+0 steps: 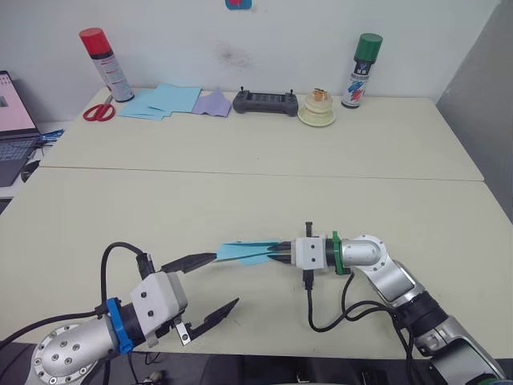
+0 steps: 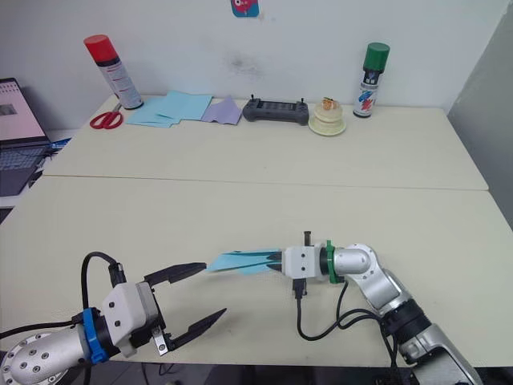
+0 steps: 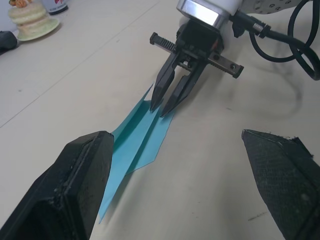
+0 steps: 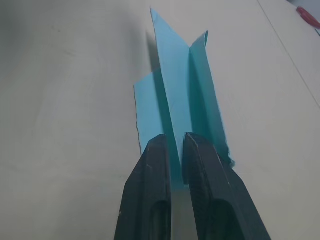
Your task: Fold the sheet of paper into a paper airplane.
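The right gripper [image 1: 275,253] pinches the paper airplane [image 1: 244,252] at one end, its two black fingers closed on the central fold. The thin, light blue, creased shape (narrow, pointed, layered) extends low over the beige table [image 1: 240,200] toward the left gripper [image 1: 210,287], whose fingers are spread wide, holding nothing.

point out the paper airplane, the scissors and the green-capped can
paper airplane [image 1: 240,252], left eye view, on its flat wing
scissors [image 1: 98,112], left eye view, on the red handles
green-capped can [image 1: 361,72], left eye view, on its body
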{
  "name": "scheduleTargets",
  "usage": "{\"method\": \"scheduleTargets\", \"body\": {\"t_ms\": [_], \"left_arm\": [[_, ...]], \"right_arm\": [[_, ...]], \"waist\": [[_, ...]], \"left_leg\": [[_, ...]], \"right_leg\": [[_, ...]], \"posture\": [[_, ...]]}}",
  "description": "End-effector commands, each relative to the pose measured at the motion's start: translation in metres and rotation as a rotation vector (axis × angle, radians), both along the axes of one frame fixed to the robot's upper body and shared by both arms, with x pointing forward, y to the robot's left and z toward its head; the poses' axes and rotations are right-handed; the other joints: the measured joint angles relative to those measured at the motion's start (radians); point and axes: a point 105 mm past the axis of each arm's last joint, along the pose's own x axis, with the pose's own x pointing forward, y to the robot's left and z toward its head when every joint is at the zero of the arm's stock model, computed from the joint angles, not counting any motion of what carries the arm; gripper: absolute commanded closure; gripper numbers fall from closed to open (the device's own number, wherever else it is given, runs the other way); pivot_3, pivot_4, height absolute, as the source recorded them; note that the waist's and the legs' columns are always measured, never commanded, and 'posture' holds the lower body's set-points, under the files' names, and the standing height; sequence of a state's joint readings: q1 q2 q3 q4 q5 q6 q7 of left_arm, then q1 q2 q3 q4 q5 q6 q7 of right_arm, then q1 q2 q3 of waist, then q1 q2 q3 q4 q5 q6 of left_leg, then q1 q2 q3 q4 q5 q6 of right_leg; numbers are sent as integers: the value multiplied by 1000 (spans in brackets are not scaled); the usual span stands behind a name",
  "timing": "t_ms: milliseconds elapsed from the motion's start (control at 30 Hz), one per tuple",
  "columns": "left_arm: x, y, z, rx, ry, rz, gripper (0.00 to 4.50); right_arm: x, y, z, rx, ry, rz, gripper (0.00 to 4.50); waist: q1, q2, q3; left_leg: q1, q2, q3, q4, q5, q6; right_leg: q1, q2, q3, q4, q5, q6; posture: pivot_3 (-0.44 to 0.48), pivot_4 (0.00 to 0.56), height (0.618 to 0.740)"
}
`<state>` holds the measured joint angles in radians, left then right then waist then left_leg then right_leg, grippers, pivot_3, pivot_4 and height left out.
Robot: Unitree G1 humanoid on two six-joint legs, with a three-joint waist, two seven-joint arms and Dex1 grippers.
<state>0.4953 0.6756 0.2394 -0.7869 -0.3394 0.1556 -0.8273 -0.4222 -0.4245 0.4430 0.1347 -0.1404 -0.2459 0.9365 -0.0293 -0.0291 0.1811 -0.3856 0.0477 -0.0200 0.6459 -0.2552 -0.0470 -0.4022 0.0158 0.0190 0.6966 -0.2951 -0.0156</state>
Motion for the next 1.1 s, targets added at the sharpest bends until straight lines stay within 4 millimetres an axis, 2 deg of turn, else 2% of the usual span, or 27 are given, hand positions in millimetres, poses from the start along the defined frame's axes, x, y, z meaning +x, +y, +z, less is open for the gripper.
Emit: {"method": "scheduleTargets", "body": {"t_ms": [33, 400, 500, 667, 767, 900, 1000, 1100], "left_arm": [[-1, -6, 6, -16, -25, -18, 0], [1, -5, 5, -19, -27, -12, 0], [2, -4, 6, -36, -9, -7, 0], [11, 5, 20, -129, 51, 30, 0], [18, 9, 33, -151, 53, 36, 0], [28, 24, 46, -119, 113, 17, 0], [27, 31, 42, -87, 173, 2, 0], [29, 35, 36, -67, 191, -4, 0]], "right_arm": [[5, 7, 10, 9, -59, 21, 3906], [14, 17, 12, -6, -108, 31, 3906], [15, 19, 13, 2, -71, 40, 4478], [20, 12, 16, 7, -17, 13, 4478], [21, 3, 24, 33, 61, -33, 4478], [13, -27, 38, 29, 256, -138, 4478], [0, -46, 38, -25, 394, -212, 4478], [-7, -55, 33, -38, 479, -282, 4478]], "waist": [[0, 0, 0], [0, 0, 0], [0, 0, 0], [0, 0, 0], [0, 0, 0], [7, 0, 0], [3, 0, 0], [-4, 0, 0]], "left_leg": [[0, 0, 0, 0, 0, 0], [1, 0, 1, 0, 0, 0], [1, 0, 1, 0, 0, 0], [1, 0, 0, 0, 0, 0], [1, 0, -1, 0, 0, 0], [1, 0, -3, 1, 0, 0], [2, -1, -4, 0, 0, 0], [3, 0, -3, -1, 0, 0]], "right_leg": [[0, 0, 0, 0, 0, 0], [0, 0, 0, 1, 2, -4], [0, 0, 1, 1, 2, -4], [1, 0, 0, 1, 2, -4], [1, 0, -1, 1, 2, -4], [2, -1, -2, 1, 2, -4], [3, -1, -1, 1, 2, -4], [3, -1, 0, 0, 0, -1]], "posture": [[0, 150, 740], [0, 150, 740], [0, 150, 740], [0, 150, 740], [0, 150, 740], [0, 150, 740], [0, 150, 740], [0, 150, 740]]}}
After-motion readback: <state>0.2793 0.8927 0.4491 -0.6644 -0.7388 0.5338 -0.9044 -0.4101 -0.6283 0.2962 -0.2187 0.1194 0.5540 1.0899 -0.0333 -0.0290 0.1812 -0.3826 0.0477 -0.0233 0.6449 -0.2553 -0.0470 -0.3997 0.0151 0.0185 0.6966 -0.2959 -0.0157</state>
